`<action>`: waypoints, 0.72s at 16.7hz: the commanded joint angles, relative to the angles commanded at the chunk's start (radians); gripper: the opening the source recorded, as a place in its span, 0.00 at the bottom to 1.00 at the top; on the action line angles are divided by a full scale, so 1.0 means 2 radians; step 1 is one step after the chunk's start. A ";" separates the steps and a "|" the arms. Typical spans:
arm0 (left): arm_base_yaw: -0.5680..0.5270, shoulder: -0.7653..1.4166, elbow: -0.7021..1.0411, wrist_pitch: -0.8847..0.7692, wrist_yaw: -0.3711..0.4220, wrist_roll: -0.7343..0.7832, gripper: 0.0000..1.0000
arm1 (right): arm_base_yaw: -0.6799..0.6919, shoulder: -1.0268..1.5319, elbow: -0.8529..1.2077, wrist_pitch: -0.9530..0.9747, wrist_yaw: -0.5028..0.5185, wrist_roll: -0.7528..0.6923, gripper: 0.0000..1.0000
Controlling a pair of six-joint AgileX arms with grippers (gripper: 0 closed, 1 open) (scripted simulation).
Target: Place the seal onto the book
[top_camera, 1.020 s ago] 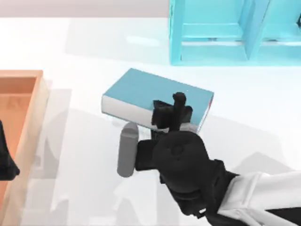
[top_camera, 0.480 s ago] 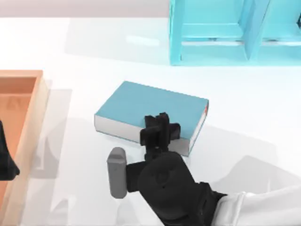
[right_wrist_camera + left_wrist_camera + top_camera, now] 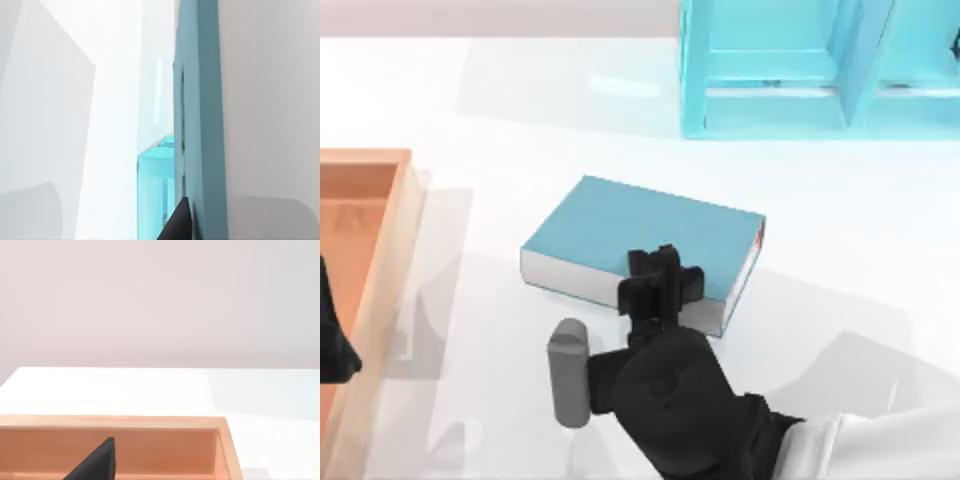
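One right gripper (image 3: 660, 280) in the top view sits at the near edge of the teal book (image 3: 650, 225) mid-desk (image 3: 520, 120), finger state can't tell, seal hidden; left arm parked over the orange tray (image 3: 380, 250), turquoise shelf (image 3: 770, 70) behind. Left wrist view: tray wall (image 3: 150, 445), dark fingertip (image 3: 97, 462). Right wrist view: book (image 3: 202, 125) close up.
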 joint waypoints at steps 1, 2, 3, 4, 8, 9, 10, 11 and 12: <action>0.000 0.000 0.000 0.000 0.000 0.000 1.00 | -0.002 0.004 0.000 -0.001 -0.001 0.002 0.00; 0.000 0.000 0.000 0.000 0.000 0.000 1.00 | -0.002 0.005 -0.001 0.001 -0.001 0.002 0.00; 0.000 0.000 0.000 0.000 0.000 0.000 1.00 | -0.003 0.011 -0.002 0.008 0.000 0.002 0.00; 0.000 0.000 0.000 0.000 0.000 0.000 1.00 | -0.003 0.019 -0.004 0.017 0.000 0.002 0.00; 0.000 0.000 0.000 0.000 0.000 0.000 1.00 | -0.002 0.049 -0.012 0.059 0.000 0.002 0.00; 0.000 0.000 0.000 0.000 0.000 0.000 1.00 | -0.002 0.056 -0.014 0.066 0.000 0.003 0.00; 0.000 0.000 0.000 0.000 0.000 0.000 1.00 | -0.002 0.058 -0.015 0.069 0.000 0.003 0.00; 0.000 0.000 0.000 0.000 0.000 0.000 1.00 | -0.002 0.058 -0.015 0.069 0.000 0.003 0.00; 0.000 0.000 0.000 0.000 0.000 0.000 1.00 | -0.002 0.058 -0.015 0.069 0.000 0.003 0.00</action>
